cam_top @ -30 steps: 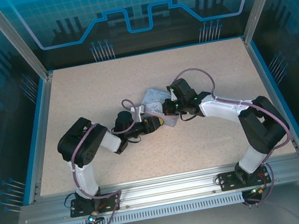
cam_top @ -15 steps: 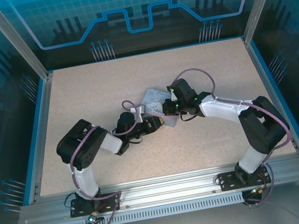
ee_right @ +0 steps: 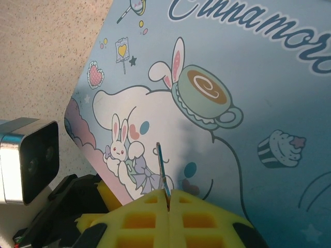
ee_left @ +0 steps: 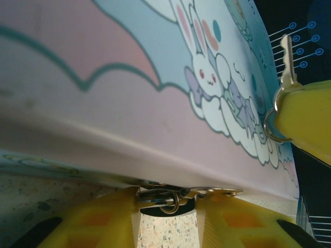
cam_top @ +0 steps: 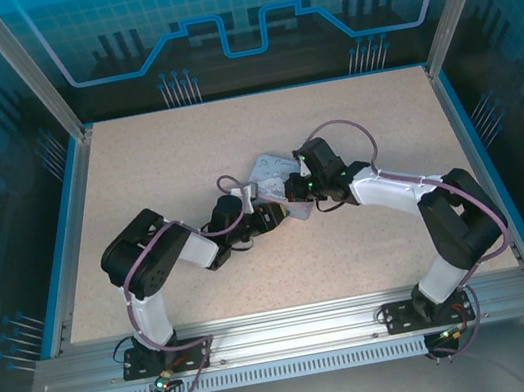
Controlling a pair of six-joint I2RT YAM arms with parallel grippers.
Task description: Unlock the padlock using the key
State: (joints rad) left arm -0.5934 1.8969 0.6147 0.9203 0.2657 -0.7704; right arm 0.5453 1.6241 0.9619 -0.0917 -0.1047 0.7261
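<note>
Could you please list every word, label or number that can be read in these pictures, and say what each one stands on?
"Cinnamor": dark script on the tin, cut off by the right edge of the right wrist view.
The tin's print in the top view is too small to read.
No other text can be read.

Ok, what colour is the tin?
The tin is pale blue with cartoons; right wrist view best.
</note>
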